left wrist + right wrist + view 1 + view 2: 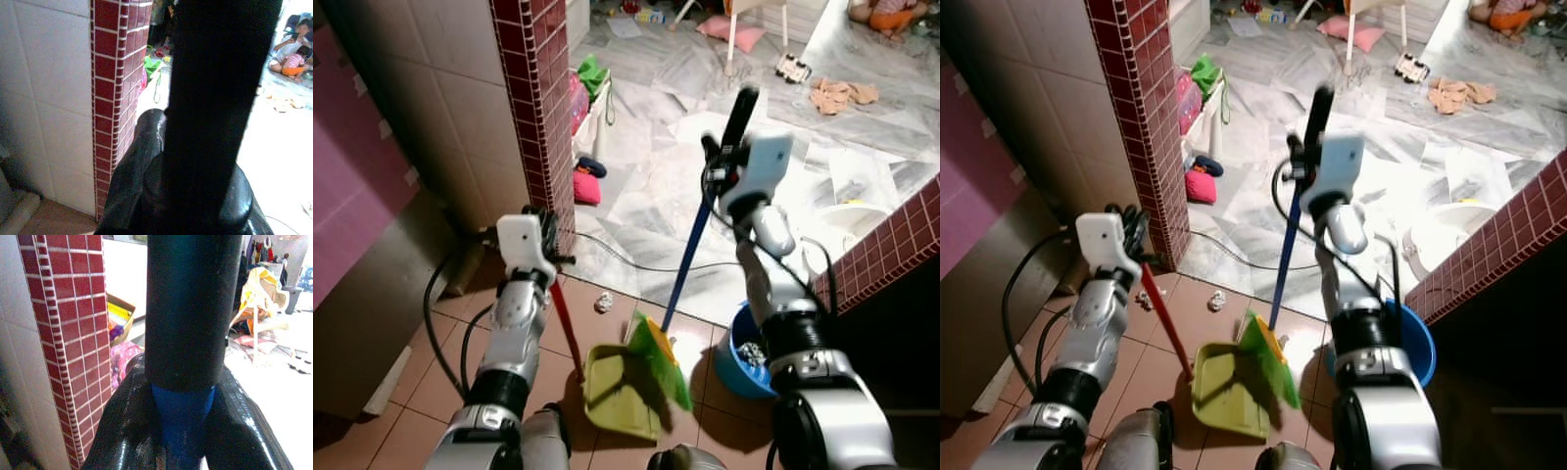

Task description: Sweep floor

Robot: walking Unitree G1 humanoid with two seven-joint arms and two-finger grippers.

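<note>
The right hand (pixel 724 162) grips the broom (pixel 690 250); its bristles rest at the dustpan (pixel 619 390), whose red handle the left hand (pixel 546 240) seems to clasp. A paper scrap (pixel 604 303) lies unswept on the floor (pixel 636 211), so sweeping looks unfinished.
</note>
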